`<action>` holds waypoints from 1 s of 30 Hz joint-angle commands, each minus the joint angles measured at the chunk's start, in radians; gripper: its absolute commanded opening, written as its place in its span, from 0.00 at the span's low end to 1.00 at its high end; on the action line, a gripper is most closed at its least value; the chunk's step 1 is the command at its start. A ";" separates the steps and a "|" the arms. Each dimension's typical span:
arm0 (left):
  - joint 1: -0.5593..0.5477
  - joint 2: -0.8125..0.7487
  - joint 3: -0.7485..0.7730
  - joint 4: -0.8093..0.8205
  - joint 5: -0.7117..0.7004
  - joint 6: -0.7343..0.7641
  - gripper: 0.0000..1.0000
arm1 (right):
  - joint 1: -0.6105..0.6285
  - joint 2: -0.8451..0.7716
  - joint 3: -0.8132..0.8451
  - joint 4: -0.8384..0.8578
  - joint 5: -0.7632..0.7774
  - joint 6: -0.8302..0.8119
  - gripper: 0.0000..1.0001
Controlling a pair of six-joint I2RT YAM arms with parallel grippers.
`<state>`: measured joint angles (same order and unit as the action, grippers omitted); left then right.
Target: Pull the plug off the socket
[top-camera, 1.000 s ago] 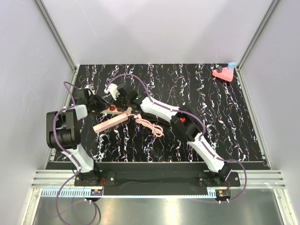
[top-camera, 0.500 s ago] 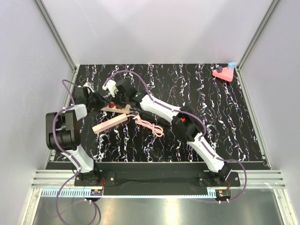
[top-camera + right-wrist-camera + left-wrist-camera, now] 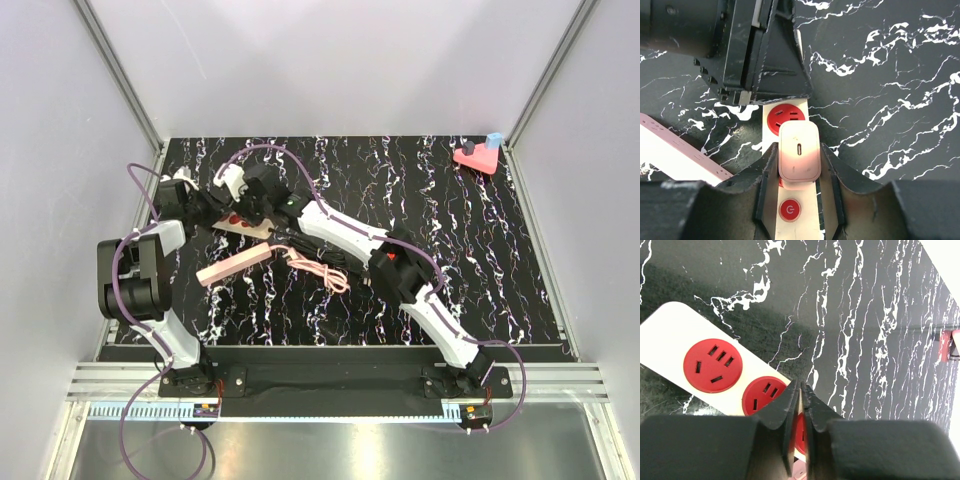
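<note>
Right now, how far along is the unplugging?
Done: the right hand is closed on the plug, with a finger on each side. In hand: the left hand, nearly shut, sits at the far end of the strip, seemingly steadying it. Left: the rest of the pull, already under way. The plug looks seated on the strip between a red outlet and the power button, with no gap showing.

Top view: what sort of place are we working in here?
Most likely a lab robot test cell rather than a home or workshop: plain white walls close it in, aluminium frame rails run along the near edge, and the black marbled tabletop holds only a few props.
</note>
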<state>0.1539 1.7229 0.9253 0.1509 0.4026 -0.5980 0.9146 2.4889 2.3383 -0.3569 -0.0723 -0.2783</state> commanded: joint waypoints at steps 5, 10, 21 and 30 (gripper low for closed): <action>-0.002 0.056 -0.051 -0.202 -0.047 0.073 0.39 | 0.003 -0.171 -0.109 0.274 0.048 -0.028 0.00; -0.019 0.037 -0.065 -0.163 -0.031 0.090 0.40 | 0.001 -0.179 -0.217 0.308 0.043 -0.012 0.00; -0.093 0.001 -0.052 -0.189 -0.073 0.141 0.22 | -0.026 -0.171 -0.283 0.315 0.037 -0.024 0.00; -0.094 -0.002 -0.060 -0.154 -0.015 0.135 0.26 | -0.057 -0.076 -0.002 0.076 -0.132 -0.104 0.00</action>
<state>0.0673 1.7157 0.8894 0.0837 0.3550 -0.4877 0.8749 2.4172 2.2246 -0.2466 -0.1535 -0.3222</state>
